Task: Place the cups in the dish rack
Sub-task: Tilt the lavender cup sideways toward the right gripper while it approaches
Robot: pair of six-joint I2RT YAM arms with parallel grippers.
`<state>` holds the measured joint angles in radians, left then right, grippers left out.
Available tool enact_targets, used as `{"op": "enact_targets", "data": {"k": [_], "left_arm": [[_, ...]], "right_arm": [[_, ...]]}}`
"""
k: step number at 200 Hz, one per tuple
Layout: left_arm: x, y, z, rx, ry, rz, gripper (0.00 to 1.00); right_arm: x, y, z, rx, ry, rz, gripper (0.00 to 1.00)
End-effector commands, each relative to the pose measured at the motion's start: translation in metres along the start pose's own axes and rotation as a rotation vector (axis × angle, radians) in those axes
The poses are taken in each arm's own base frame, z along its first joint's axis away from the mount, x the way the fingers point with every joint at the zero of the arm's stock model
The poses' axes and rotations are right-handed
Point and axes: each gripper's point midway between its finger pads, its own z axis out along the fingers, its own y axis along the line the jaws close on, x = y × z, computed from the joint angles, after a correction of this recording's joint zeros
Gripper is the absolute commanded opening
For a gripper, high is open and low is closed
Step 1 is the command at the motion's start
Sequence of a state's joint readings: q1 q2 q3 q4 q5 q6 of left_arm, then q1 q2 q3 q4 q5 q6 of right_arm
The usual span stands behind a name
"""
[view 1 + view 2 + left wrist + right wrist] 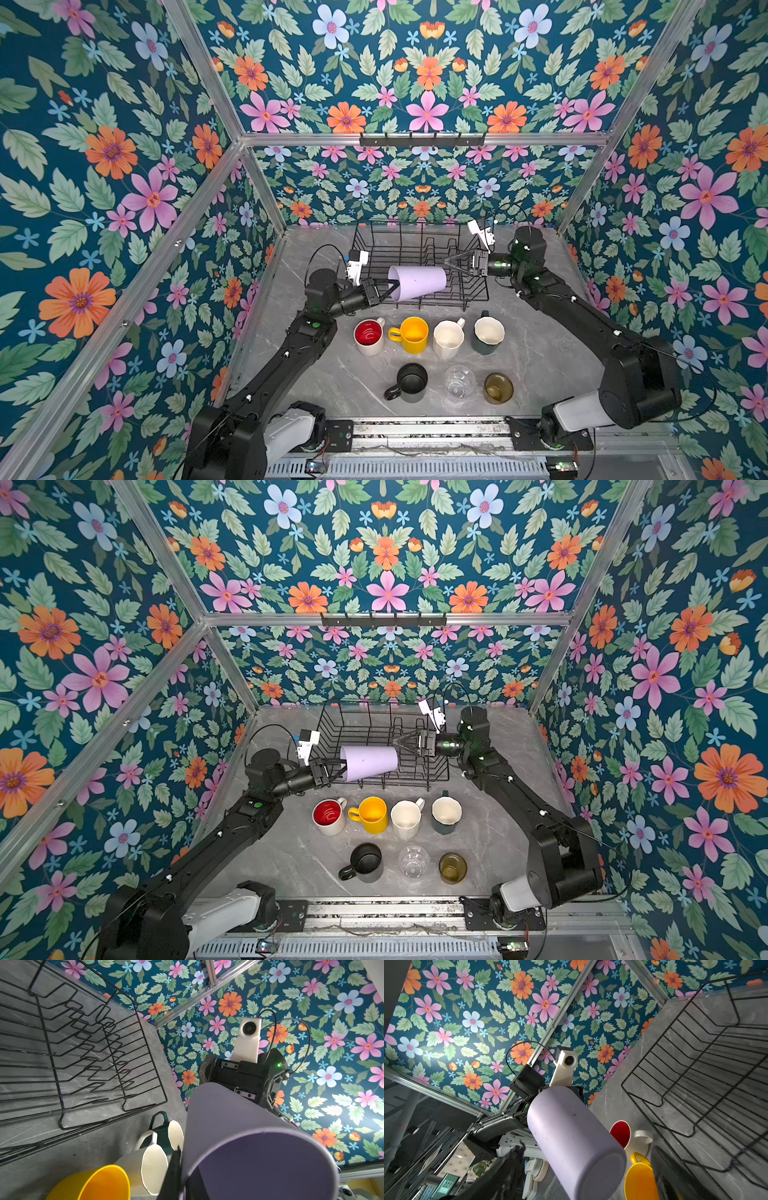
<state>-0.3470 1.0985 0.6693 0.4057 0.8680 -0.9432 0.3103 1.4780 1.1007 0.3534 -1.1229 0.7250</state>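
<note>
light: bright, even | shadows: soft | glare: pale patch on wallpaper (452,1051) | edges: bent in wrist views

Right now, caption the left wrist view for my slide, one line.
Left gripper pinches the rim of the lilac tumbler, sideways near the dish rack, open right gripper facing its base.

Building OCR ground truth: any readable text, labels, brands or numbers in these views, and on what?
None readable in any view.
Lilac tumbler, yellow mug, dish rack: no print shows.
Screen in the right wrist view: a lit grid, too small and blurred to read.
</note>
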Motion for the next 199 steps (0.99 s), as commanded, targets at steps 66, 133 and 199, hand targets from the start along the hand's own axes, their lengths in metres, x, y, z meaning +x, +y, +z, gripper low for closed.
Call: {"op": "enact_targets", "data": {"k": [66, 133, 199], "left_arm": [[0.006, -0.019, -0.006, 0.097, 0.004, 0.032, 0.0], [0.005, -0.019, -0.006, 0.106, -0.004, 0.027, 0.0], [0.005, -0.021, -0.007, 0.113, -0.005, 0.025, 0.0]], "right_arm": [[0.029, 0.012, 0.024, -0.064, 0.087, -0.02, 0.95], [0.049, 0.03, 0.037, -0.128, 0.147, -0.029, 0.95], [0.055, 0.038, 0.051, -0.172, 0.18, -0.028, 0.95]]}}
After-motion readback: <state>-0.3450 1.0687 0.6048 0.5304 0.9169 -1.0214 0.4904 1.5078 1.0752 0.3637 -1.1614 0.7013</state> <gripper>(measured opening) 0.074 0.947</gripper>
